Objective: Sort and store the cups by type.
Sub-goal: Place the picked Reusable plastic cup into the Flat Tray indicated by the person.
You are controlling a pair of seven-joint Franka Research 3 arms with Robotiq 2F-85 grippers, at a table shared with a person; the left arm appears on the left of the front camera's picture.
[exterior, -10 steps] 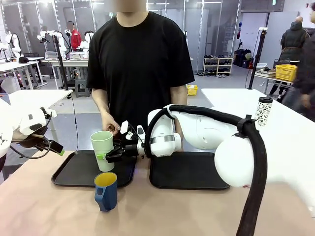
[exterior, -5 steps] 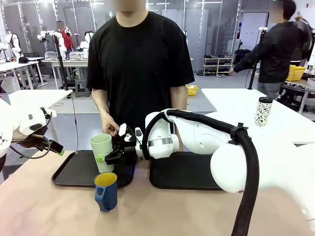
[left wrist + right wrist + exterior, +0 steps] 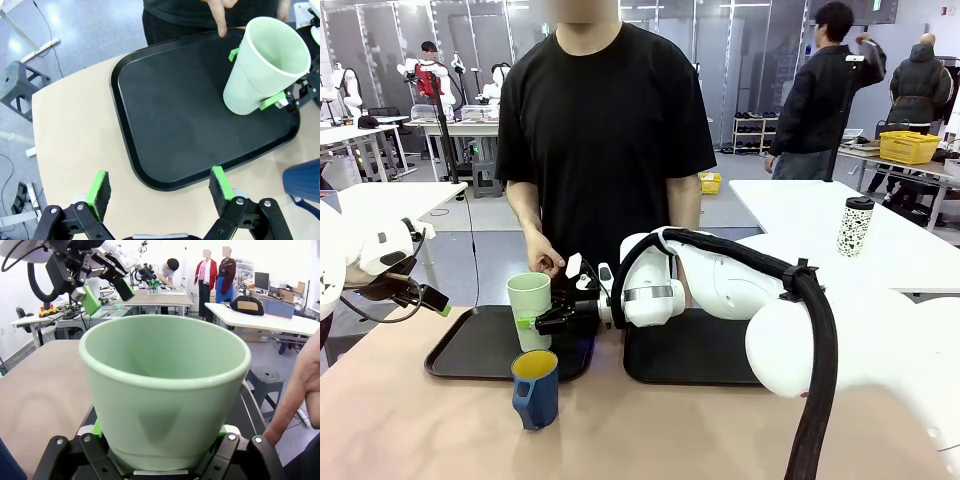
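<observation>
The tall mint-green tumbler (image 3: 529, 308) stands over the right end of the left black tray (image 3: 470, 348), close in front of the person's hand (image 3: 546, 262). My right gripper (image 3: 534, 322) is shut on its lower half, one green pad on each side (image 3: 233, 53). In the right wrist view the tumbler (image 3: 165, 385) sits between the fingers of the right gripper (image 3: 161, 437). The dark blue mug (image 3: 535, 388), yellow inside, stands on the table in front of that tray. My left gripper (image 3: 160, 184) hovers open above the bare table beside the tray, nothing between its pads.
A second black tray (image 3: 690, 350) lies to the right, partly under my right arm. A white speckled tumbler with a dark lid (image 3: 857, 227) stands on the far right table. The person's finger (image 3: 220, 20) points down at the left tray's far edge.
My right gripper has lowered the green tumbler a little and brought it more upright over the left tray. The left arm and the blue mug have not moved.
</observation>
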